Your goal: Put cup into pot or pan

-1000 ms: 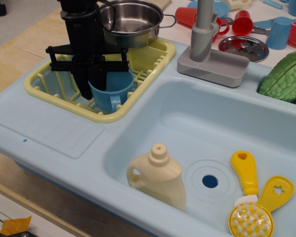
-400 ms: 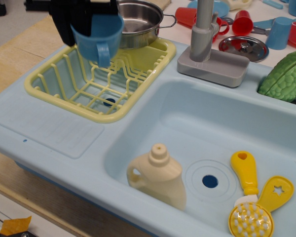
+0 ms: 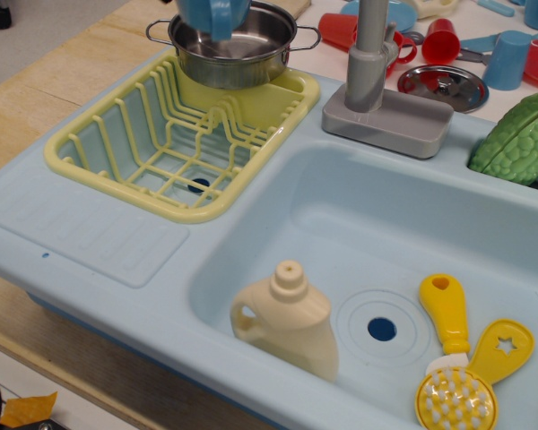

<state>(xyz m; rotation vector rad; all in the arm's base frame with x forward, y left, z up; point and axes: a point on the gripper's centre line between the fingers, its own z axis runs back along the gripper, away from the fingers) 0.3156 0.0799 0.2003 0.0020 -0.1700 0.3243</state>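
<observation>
Only the one camera here, looking down over the toy sink, so everything comes from this view. And the cup [image 3: 212,18] is up! A second ago it sat low in the yellow dish rack [image 3: 175,143] with the black claw clamped over it; a moment later it hung above the rack's far left corner; now its blue underside and loop handle poke in from the very top edge, directly over the open mouth of the steel pot [image 3: 235,47]. The rack is bare where the cup stood. That means the lift and the carry look done, and what remains, by my reckoning, is the lowering and the let-go.

The pot sits at the back end of the rack, its two wire handles sticking out left and right, its inside empty and shiny. The cup looks clear of the rim, hanging above it rather than touching, though with only its bottom part showing I would not swear to the gap.

Now the arm: it has gone out of frame altogether. No black fingers, no wrist, nothing of the claw shows. The cup hanging in mid-air suggests it is being held from above, but whether the claw is clenched on it cannot be read from this picture.

Elsewhere, the cream bottle [image 3: 287,318] and the yellow brush [image 3: 453,358] lie in the basin, as they did a second ago, and the grey faucet [image 3: 374,63] stands just right of the pot.
</observation>
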